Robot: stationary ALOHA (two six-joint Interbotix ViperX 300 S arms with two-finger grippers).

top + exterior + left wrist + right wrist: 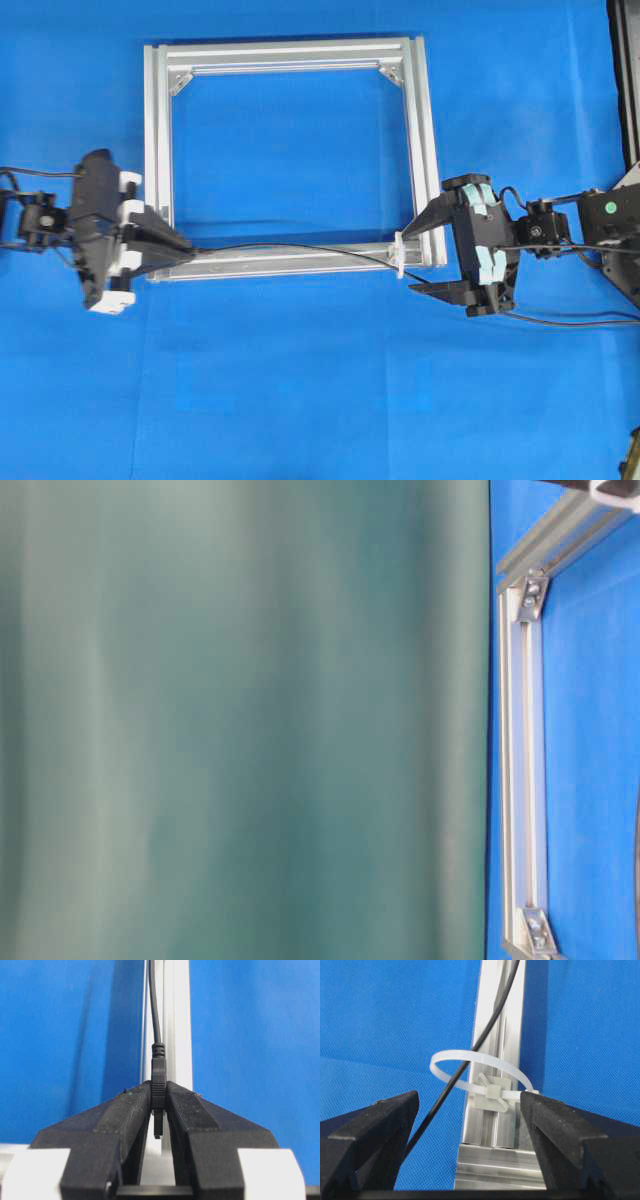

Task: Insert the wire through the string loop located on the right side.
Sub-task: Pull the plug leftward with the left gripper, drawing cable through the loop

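Observation:
The thin black wire [300, 247] lies along the near bar of the silver frame [160, 130]. My left gripper [178, 250] is shut on its plug end [158, 1077], and the cable [155, 1010] leads away over the bar. At the frame's right corner stands the white string loop [400, 257]. In the right wrist view the wire [490, 1020] slants down through the loop [445, 1057] and off to the lower left. My right gripper [428, 256] is open, its fingers [395, 1115] on either side of the loop and frame corner [495, 1125], holding nothing.
The frame rests on a blue cloth. A thicker black cable [570, 322] trails from the right arm. A blurred grey-green surface [240, 720] fills most of the table-level view, with a corner of the frame showing at its right.

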